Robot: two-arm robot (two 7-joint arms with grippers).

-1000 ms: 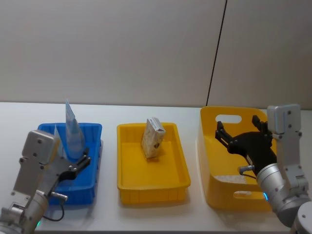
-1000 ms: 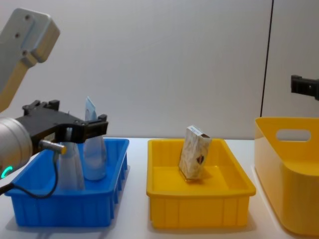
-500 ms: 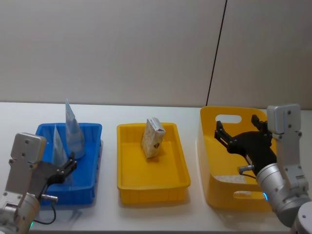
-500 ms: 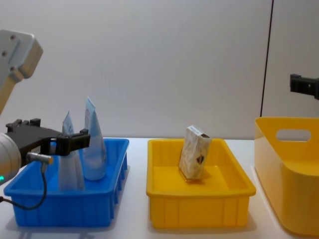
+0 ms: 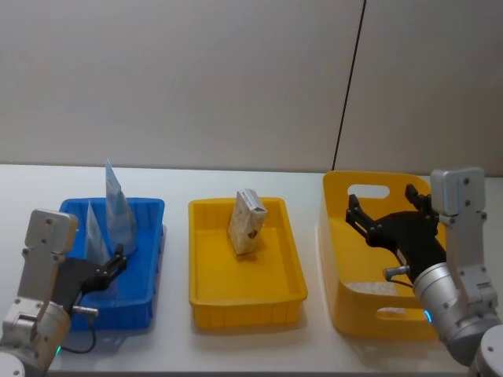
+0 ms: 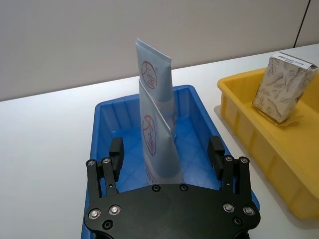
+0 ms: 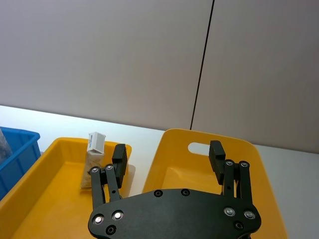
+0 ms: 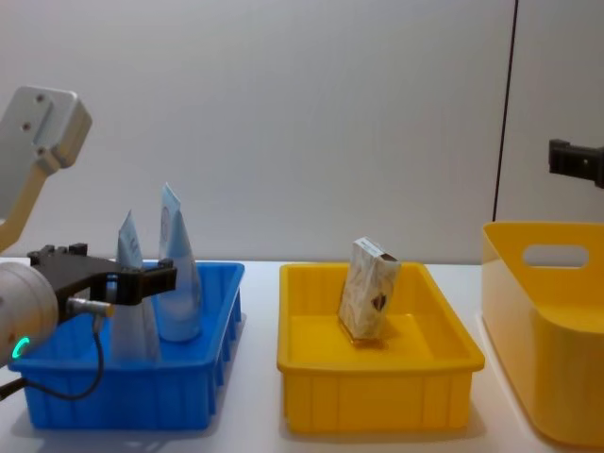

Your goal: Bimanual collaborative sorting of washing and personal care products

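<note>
The left end effector [image 6: 165, 152] hovers over the blue bin's [image 5: 146, 206] near end, fingers apart and empty; two tubes [image 5: 118, 212] stand upright just beyond. A carton [image 5: 247, 222] leans in the yellow tray [image 5: 251, 276]. The right end effector [image 5: 382, 199], spread and empty, hangs above the deep bin [image 5: 339, 263].

Two tubes [image 5: 118, 210] stand in the left bin [image 5: 130, 312], a carton [image 5: 247, 223] in the middle tray [image 5: 245, 311].
</note>
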